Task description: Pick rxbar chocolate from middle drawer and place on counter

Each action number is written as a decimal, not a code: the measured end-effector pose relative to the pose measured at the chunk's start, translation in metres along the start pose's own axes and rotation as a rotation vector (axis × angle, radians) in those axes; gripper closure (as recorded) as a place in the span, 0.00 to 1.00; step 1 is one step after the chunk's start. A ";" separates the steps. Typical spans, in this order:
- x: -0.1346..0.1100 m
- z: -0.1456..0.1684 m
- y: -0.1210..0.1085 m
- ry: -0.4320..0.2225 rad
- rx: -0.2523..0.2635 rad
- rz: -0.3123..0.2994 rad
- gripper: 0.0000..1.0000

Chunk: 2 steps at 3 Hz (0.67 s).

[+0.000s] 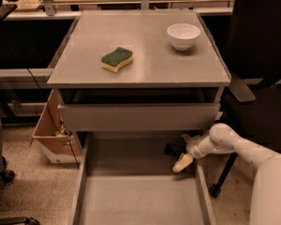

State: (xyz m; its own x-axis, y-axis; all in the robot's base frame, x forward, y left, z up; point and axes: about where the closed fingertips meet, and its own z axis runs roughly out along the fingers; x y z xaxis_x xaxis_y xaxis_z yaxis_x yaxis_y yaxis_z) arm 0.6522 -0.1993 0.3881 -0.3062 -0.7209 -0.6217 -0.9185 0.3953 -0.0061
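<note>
The rxbar chocolate (173,149) is a small dark bar lying on the floor of the middle drawer (136,196), at its back right corner. The drawer is pulled out wide below a shallower drawer (138,117). My gripper (181,152) reaches in from the right over the drawer's right wall. It is open, with one pale finger (181,163) in front of the bar and the other just behind it. The bar rests on the drawer floor. The counter (145,46) is the grey cabinet top above.
A green-and-yellow sponge (116,59) and a white bowl (183,35) sit on the counter. A cardboard box (54,132) stands on the floor at the left of the cabinet. A dark chair (262,55) stands at the right, behind my arm.
</note>
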 end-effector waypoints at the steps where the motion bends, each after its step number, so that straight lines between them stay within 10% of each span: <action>1: 0.001 -0.002 0.003 0.003 0.005 0.015 0.00; 2: -0.001 -0.003 0.005 0.001 0.010 0.018 0.00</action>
State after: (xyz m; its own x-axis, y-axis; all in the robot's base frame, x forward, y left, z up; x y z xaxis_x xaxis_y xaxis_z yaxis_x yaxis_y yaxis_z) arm 0.6470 -0.1982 0.3910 -0.3233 -0.7141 -0.6210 -0.9101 0.4143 -0.0026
